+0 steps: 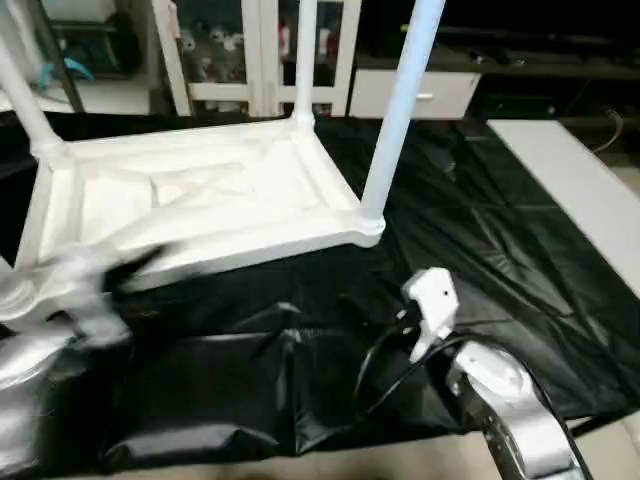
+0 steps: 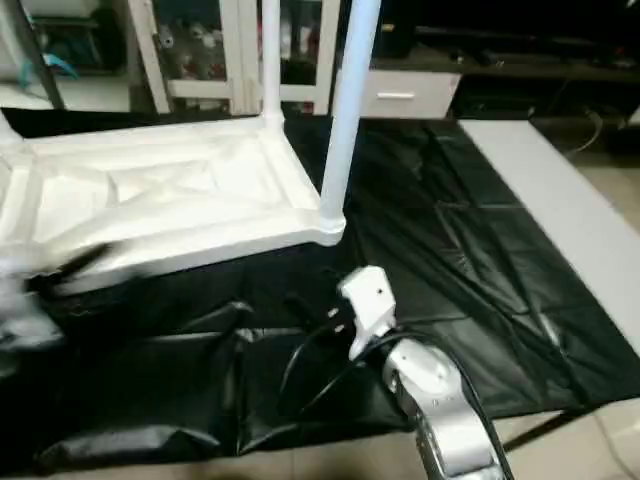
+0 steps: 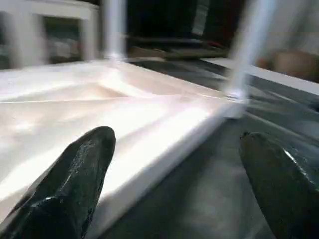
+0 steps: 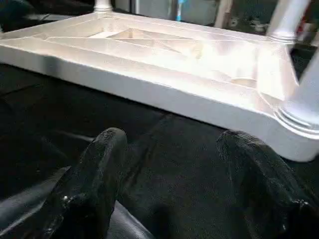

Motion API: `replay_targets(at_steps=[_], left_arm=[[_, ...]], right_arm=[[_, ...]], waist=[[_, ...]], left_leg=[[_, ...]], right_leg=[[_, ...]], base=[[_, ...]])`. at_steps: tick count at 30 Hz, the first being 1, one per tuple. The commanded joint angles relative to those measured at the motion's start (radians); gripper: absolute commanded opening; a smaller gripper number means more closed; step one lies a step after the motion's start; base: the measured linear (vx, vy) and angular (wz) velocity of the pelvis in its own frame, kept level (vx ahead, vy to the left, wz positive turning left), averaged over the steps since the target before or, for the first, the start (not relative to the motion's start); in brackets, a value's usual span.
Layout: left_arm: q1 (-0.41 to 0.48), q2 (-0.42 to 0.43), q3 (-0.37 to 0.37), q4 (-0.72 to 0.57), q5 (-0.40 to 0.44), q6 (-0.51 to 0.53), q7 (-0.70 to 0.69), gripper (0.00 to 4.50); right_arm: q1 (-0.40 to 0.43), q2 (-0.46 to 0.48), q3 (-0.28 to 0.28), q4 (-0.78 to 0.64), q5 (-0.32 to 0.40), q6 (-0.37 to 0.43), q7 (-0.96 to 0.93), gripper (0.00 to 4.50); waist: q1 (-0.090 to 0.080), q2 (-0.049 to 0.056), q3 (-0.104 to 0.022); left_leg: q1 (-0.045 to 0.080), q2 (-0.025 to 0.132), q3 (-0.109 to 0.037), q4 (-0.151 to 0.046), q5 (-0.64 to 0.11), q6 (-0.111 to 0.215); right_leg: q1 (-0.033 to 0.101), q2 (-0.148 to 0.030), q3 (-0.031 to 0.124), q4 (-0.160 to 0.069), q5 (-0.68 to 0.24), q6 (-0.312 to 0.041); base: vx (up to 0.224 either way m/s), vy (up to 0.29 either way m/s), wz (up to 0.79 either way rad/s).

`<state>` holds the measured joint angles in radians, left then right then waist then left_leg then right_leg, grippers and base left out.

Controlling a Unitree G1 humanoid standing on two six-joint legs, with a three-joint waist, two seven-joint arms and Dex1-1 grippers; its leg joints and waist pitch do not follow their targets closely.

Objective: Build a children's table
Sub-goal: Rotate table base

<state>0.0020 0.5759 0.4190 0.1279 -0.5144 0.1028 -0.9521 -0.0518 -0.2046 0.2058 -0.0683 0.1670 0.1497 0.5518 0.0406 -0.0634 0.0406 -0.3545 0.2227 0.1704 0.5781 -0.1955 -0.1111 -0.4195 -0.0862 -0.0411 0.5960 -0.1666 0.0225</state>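
White plastic, your children's table (image 1: pixel 200 200) lies ribbed underside up on the black sheet (image 1: pixel 480 240), legs (image 1: pixel 400 110) upright in its corner sockets; left gripper (image 3: pixel 174 184) and right gripper (image 4: pixel 174 184) both gape empty beside it.

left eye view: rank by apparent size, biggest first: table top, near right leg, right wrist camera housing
1. table top
2. near right leg, cropped by the frame's edge
3. right wrist camera housing, closer to the camera, so it looks bigger than it is

The table top (image 1: pixel 200 200) looks like smooth white plastic. The black sheet (image 1: pixel 480 250) under the claws looks shiny and crinkly.
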Motion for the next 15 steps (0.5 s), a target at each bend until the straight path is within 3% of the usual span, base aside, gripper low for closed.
replay_targets(at_steps=[1, 3, 4, 6, 8, 9, 10, 15], left_arm=[[0.021, 0.029, 0.062, 0.025, -0.020, -0.012, -0.008, 4.45], [0.040, 0.052, 0.099, 0.034, -0.030, -0.012, -0.009, 4.45], [0.061, 0.075, 0.141, 0.041, -0.047, -0.003, -0.012, 4.45], [0.081, 0.104, 0.187, 0.059, -0.062, 0.002, -0.018, 4.45], [0.087, 0.114, 0.201, 0.070, -0.065, 0.002, -0.024, 4.45], [0.092, 0.122, 0.210, 0.076, -0.064, 0.003, -0.028, 4.45], [0.091, 0.125, 0.212, 0.081, -0.065, 0.002, -0.028, 4.45], [0.048, 0.181, 0.253, 0.207, -0.059, -0.034, -0.035, 4.45]], right_arm=[[-0.016, -0.009, -0.006, 0.009, 0.006, -0.008, 0.014, 3.21], [-0.023, -0.010, -0.007, 0.018, 0.008, -0.010, 0.019, 3.21], [-0.031, -0.010, -0.008, 0.029, 0.009, -0.013, 0.023, 3.21], [-0.042, -0.006, -0.008, 0.043, 0.009, -0.018, 0.026, 3.21], [-0.046, -0.003, -0.006, 0.050, 0.008, -0.022, 0.027, 3.21], [-0.048, -0.001, -0.004, 0.056, 0.006, -0.027, 0.028, 3.21], [-0.048, -0.001, -0.003, 0.057, 0.005, -0.028, 0.028, 3.21], [-0.047, -0.002, -0.006, 0.060, 0.002, -0.036, 0.033, 3.21]], waist=[[0.003, 0.024, -0.039], [0.008, 0.025, -0.038], [0.011, 0.019, -0.039], [0.015, 0.021, -0.038], [0.018, 0.019, -0.039], [0.023, 0.027, -0.038], [0.023, 0.019, -0.038], [0.024, 0.029, -0.038]], left_leg=[[0.008, 0.003, 0.007, -0.088, -0.389, -0.005], [0.009, 0.003, 0.005, -0.090, -0.386, -0.007], [0.014, 0.005, 0.006, -0.091, -0.394, -0.013], [0.014, 0.004, 0.005, -0.093, -0.407, -0.019], [0.015, 0.003, 0.006, -0.091, -0.404, -0.020], [0.016, 0.003, 0.005, -0.092, -0.409, -0.024], [0.015, 0.003, 0.006, -0.092, -0.417, -0.023], [0.015, 0.001, 0.000, -0.094, -0.420, -0.032]], right_leg=[[0.028, -0.018, 0.027, -0.069, -0.311, -0.140], [0.029, -0.018, 0.028, -0.065, -0.295, -0.139], [0.028, -0.018, 0.027, -0.066, -0.287, -0.141], [0.028, -0.019, 0.028, -0.064, -0.277, -0.144], [0.028, -0.019, 0.028, -0.063, -0.268, -0.146], [0.029, -0.021, 0.029, -0.063, -0.269, -0.149], [0.028, -0.021, 0.029, -0.065, -0.277, -0.147], [0.033, -0.022, 0.029, -0.064, -0.276, -0.146]], base=[[0.000, 0.000, 0.00], [0.000, 0.000, 0.00], [0.000, 0.000, 0.00], [0.000, 0.000, 0.00], [0.000, 0.000, 0.00], [0.000, 0.000, 0.00], [0.000, 0.000, 0.00], [0.000, 0.000, 0.00]])
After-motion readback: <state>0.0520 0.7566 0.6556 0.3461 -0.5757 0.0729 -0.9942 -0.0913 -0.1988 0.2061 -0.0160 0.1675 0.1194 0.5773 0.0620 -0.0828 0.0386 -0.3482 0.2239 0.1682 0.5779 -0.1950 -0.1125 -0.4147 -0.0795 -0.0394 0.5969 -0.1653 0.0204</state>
